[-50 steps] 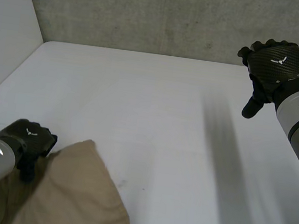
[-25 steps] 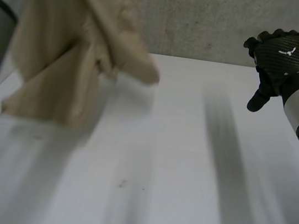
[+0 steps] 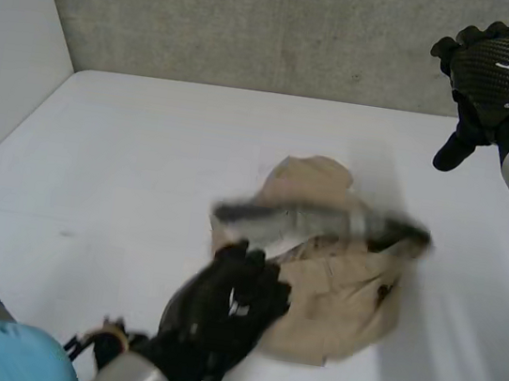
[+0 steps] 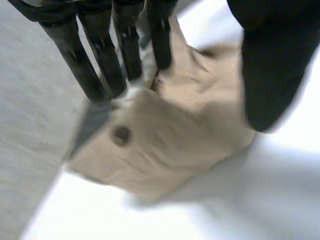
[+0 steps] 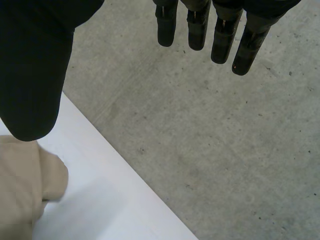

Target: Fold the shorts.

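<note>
The tan shorts (image 3: 341, 283) lie in a crumpled heap near the middle of the white table (image 3: 144, 166). My left hand (image 3: 223, 309) hovers at the heap's near left edge. Its fingers (image 4: 100, 65) are straight and reach down to the cloth (image 4: 165, 140), with the thumb held apart and nothing pinched. A dark button (image 4: 121, 135) shows on the cloth. My right hand (image 3: 503, 74) hangs high at the back right, clear of the shorts. Its fingers (image 5: 220, 30) are straight and hold nothing. A corner of the shorts (image 5: 17, 195) lies below its thumb.
A grey concrete wall (image 3: 259, 21) closes the back of the table. A white side wall (image 3: 10, 42) stands along its left. Bare table top (image 3: 127, 154) spreads to the left of and behind the shorts.
My left arm lifted the shorts from the near left corner, swung them high and let them drop in the middle, its fingers opening. My right hand rose a little.
</note>
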